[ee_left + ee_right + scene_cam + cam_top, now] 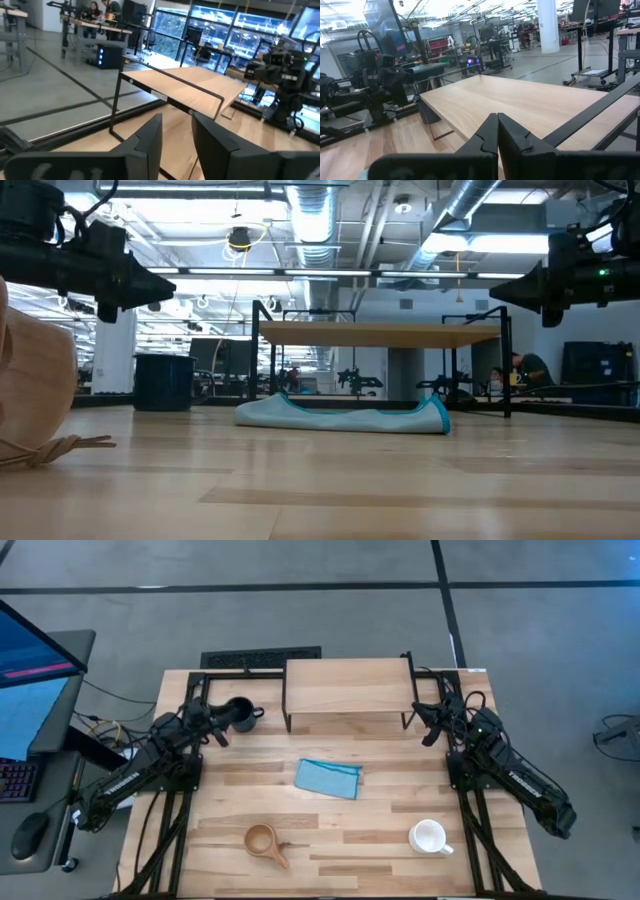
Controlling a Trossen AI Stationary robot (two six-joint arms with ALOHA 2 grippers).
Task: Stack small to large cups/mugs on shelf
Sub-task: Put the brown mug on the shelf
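Note:
The dark navy mug (238, 715) stands on its base on the table left of the shelf (347, 688), also dark navy mug (163, 383). My left gripper (218, 726) hovers raised just beside it, open by a narrow gap (176, 125), touching nothing and facing the shelf (190, 82). The small tan wooden cup (262, 839) sits near the table's near edge, left of centre, large in the low view (30, 395). The white mug (429, 836) stands near the near right. My right gripper (428, 730) is shut (497, 120), raised at the shelf's right end.
A folded blue cloth (328, 778) lies at mid-table in front of the shelf, also cloth (345, 416). The shelf top (520, 102) is bare wood on thin black legs. A desk with a monitor (30, 680) stands off the table's left side.

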